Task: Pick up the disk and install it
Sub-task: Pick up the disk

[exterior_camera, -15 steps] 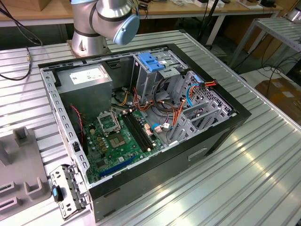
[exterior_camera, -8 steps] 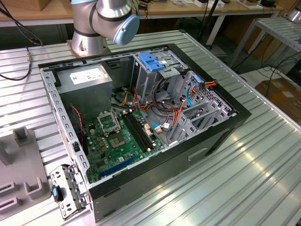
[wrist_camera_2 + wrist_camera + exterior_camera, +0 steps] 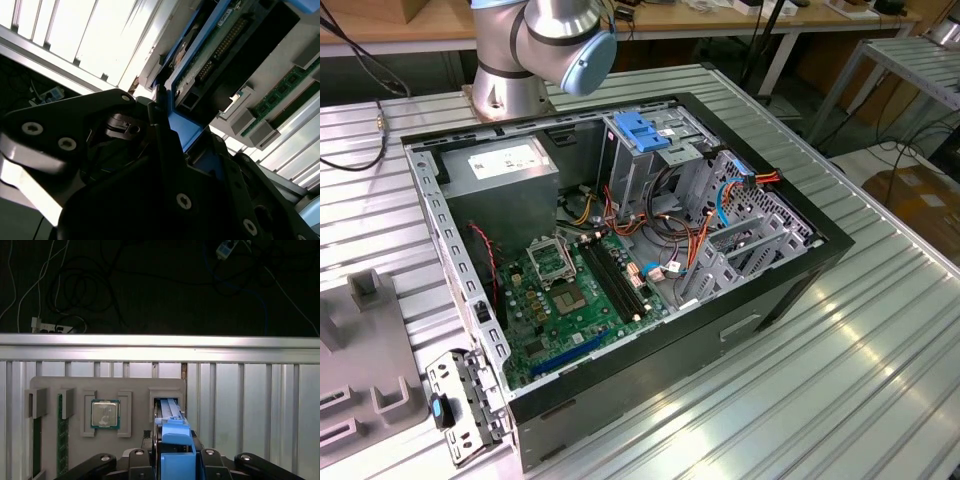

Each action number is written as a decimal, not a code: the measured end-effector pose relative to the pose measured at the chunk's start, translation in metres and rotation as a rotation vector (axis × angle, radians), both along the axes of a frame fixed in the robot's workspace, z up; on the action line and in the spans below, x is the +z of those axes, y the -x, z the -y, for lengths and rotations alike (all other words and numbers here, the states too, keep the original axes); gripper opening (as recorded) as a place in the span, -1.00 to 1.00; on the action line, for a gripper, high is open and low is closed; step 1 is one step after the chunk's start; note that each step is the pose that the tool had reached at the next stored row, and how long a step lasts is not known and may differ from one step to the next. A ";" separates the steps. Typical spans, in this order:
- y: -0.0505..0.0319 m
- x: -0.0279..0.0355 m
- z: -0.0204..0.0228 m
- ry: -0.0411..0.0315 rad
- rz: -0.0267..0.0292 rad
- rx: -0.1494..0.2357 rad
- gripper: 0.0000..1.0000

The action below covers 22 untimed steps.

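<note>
At the exterior view's left, a grey tray [image 3: 360, 370] lies at the edge of the ribbed metal table [image 3: 880, 380]. An open case [image 3: 760, 310] takes up the middle of the table. It has a green board [image 3: 565, 300] on its floor and a grey power box [image 3: 505, 170] in the corner nearest the arm [image 3: 550, 40]. A blue bracket [image 3: 642, 130] tops the metal cage [image 3: 650, 180] further along. The arm's base stands at the table's far edge, behind the case.

In the first wrist view the tray [image 3: 135, 385] sits close to a table edge. Its pockets hold, in a row, a memory stick [image 3: 62, 435] in a narrow slot, then a chip [image 3: 105, 414] in a square pocket, then the disk [image 3: 175, 440]. The disk stands on edge at the slot farthest from the stick. The claw [image 3: 176, 457] is narrow, clamped on the disk, with black fingers [image 3: 156, 447] against both sides of its blue frame. I cannot tell whether the disk rests in the slot or hangs just above it.

In the second wrist view the disk [image 3: 220, 55] shows its green circuit side and a pin connector, with a black finger against the blue frame.
</note>
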State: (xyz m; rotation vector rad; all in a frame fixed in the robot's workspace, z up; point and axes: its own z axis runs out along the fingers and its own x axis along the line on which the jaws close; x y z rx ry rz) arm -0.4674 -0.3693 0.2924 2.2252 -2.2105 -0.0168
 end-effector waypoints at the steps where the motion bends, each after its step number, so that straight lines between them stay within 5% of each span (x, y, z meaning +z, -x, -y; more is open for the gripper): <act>1: 0.0000 0.0000 0.0000 0.0000 0.0000 0.000 -0.25; 16: 0.0000 0.0057 0.0000 -0.0001 0.0002 0.000 -0.25; 22: 0.0000 -0.0021 0.0002 0.0001 -0.0002 0.000 -0.25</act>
